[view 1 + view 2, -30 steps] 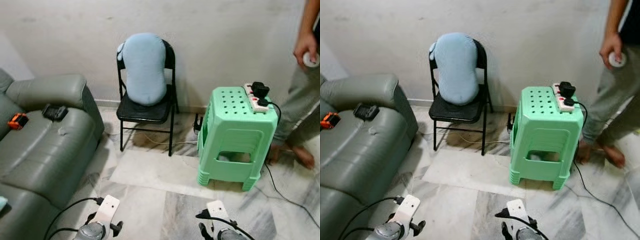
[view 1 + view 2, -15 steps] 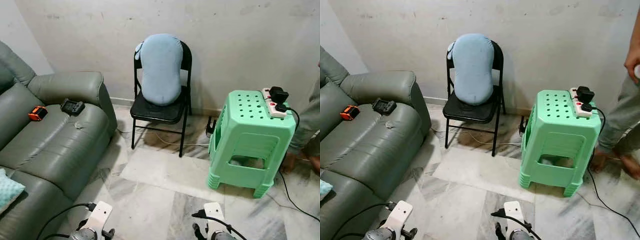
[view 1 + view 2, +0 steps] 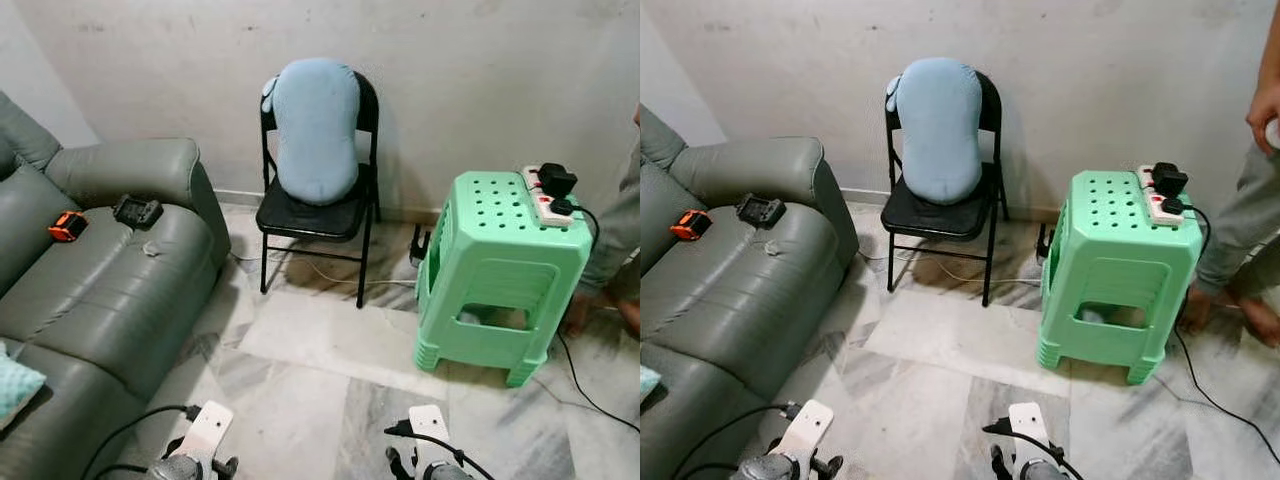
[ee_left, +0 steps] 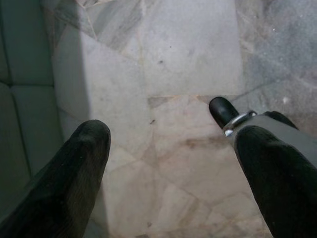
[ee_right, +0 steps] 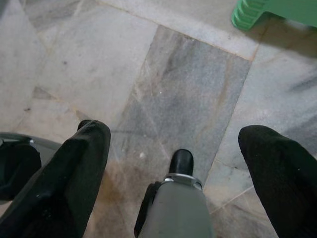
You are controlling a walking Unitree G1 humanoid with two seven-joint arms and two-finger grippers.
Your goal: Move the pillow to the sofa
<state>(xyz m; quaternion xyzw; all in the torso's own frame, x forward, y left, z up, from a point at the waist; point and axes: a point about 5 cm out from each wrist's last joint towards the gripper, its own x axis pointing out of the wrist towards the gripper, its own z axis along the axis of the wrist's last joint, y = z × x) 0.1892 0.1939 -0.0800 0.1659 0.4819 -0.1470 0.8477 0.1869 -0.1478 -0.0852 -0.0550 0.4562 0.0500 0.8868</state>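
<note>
A light blue pillow (image 3: 315, 130) stands upright on the seat of a black folding chair (image 3: 312, 215), leaning on its backrest against the far wall. The grey-green leather sofa (image 3: 100, 290) runs along the left, its armrest (image 3: 125, 170) close beside the chair. Both arms hang low at the bottom of the eye views, far from the pillow. My left gripper (image 4: 173, 139) is open over the marble floor beside the sofa's base. My right gripper (image 5: 176, 130) is open over a grey floor tile, holding nothing.
A green plastic stool (image 3: 500, 270) carrying a power strip (image 3: 550, 195) stands right of the chair, its cable (image 3: 585, 390) trailing on the floor. A person's leg (image 3: 1240, 220) is at the right edge. On the sofa lie a black device (image 3: 138, 211), an orange item (image 3: 67, 226) and a teal cushion (image 3: 15, 385).
The camera has swung left, bringing more of the sofa into view and pushing the person toward the right edge. The pillow stays on the chair. Both grippers remain open.
</note>
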